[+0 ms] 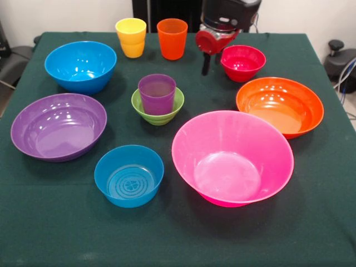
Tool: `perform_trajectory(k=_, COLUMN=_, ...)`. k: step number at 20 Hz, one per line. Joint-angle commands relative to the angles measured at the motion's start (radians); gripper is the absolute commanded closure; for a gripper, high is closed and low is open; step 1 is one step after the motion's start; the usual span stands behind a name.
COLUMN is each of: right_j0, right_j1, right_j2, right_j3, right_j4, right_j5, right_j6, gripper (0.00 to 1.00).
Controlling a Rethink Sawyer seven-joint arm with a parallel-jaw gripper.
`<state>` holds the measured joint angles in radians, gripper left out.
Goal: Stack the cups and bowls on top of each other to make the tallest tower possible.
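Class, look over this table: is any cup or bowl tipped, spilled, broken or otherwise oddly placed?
Nothing tipped, spilled or broken. Only the purple cup differs: it stands upright inside the small green bowl at mid-table, while everything else stands alone.

No readable text, labels, brands or numbers on anything in view.

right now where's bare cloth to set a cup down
Widest bare patch: the near strip of the table, in front of the small blue bowl and pink bowl. A smaller patch lies between the tool, the green bowl and the orange bowl. The middle, around the purple cup, is crowded.
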<state>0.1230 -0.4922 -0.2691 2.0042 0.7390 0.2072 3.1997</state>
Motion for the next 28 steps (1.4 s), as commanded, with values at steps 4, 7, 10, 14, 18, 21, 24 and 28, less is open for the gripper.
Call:
perform_trajectory(k=4, right_j0=0.027, right_j1=-0.041, right_j2=0.160, right_j3=0.068, right_j4=-0.024, right_j5=0.007, right_j6=0.067, gripper=0.00)
perform_trajectory(k=7, right_j0=0.082, right_j1=-0.020, right_j2=0.133, right_j3=0.012, right_j4=-0.008, right_j5=0.033, right_j6=0.100, gripper=0.00)
perform_trajectory(k=10, right_j0=0.114, right_j1=-0.017, right_j2=0.110, right_j3=-0.013, right_j4=-0.004, right_j5=0.069, right_j6=0.115, gripper=0.00)
perform_trajectory(k=14, right_j0=0.134, right_j1=-0.003, right_j2=0.110, right_j3=-0.036, right_j4=0.004, right_j5=0.084, right_j6=0.118, gripper=0.00)
perform_trajectory(k=18, right_j0=0.137, right_j1=0.045, right_j2=0.124, right_j3=-0.059, right_j4=0.005, right_j5=0.050, right_j6=0.097, gripper=0.00)
perform_trajectory(k=21, right_j0=0.125, right_j1=0.082, right_j2=0.142, right_j3=-0.070, right_j4=0.000, right_j5=0.000, right_j6=0.077, gripper=0.00)
perform_trajectory(k=24, right_j0=0.115, right_j1=0.092, right_j2=0.161, right_j3=-0.064, right_j4=-0.001, right_j5=-0.036, right_j6=0.075, gripper=0.00)
perform_trajectory(k=28, right_j0=0.111, right_j1=0.080, right_j2=0.157, right_j3=-0.038, right_j4=-0.012, right_j5=-0.048, right_j6=0.070, gripper=0.00)
